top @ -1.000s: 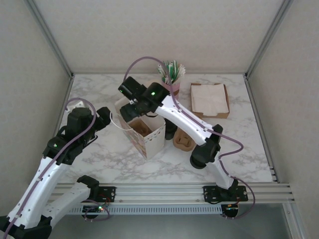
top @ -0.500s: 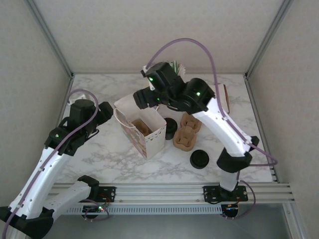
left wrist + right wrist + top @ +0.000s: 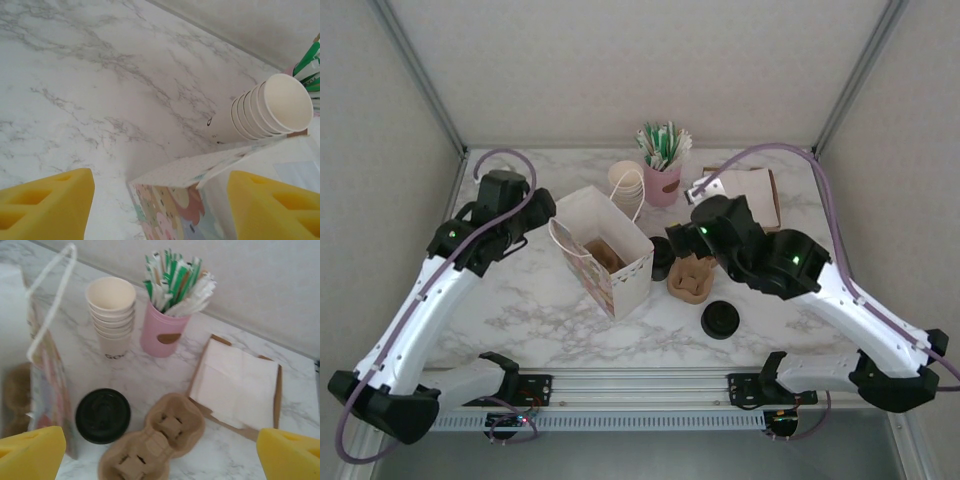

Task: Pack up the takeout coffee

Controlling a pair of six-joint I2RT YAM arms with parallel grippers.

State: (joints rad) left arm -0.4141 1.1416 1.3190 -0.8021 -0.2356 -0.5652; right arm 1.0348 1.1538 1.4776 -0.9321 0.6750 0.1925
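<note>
I count one white paper bag with a pastel print [image 3: 620, 282] standing open in the middle of the marble worktop [image 3: 520, 300]. One brown moulded-pulp cup tray [image 3: 600, 252] sits down inside it.

The takeout coffee [image 3: 103, 415], a small round cup under a black plastic lid, stands on the worktop just right of the bag, outside it. Just beside it on the right lies a second brown pulp tray [image 3: 692, 278] with two pockets. A second black round piece [image 3: 720, 320] lies alone nearer the arms, right of centre; I cannot tell whether there is a cup under it.

Beyond the bag on the far side stands one stack of cream paper cups [image 3: 112, 315], five or six rims by my count. Next to it is one pink holder [image 3: 162, 335] packed with green-and-white wrapped sticks, too many to count. To the right of that is one brown card tray [image 3: 278, 390] of white napkins.

My left pincer [image 3: 160, 210] hangs by the bag's far left corner. Its fingers are apart with the bag's top edge showing between them, and it grips nothing. My right pincer [image 3: 160, 455] hovers above the second tray and the coffee, spread wide and holding nothing.
</note>
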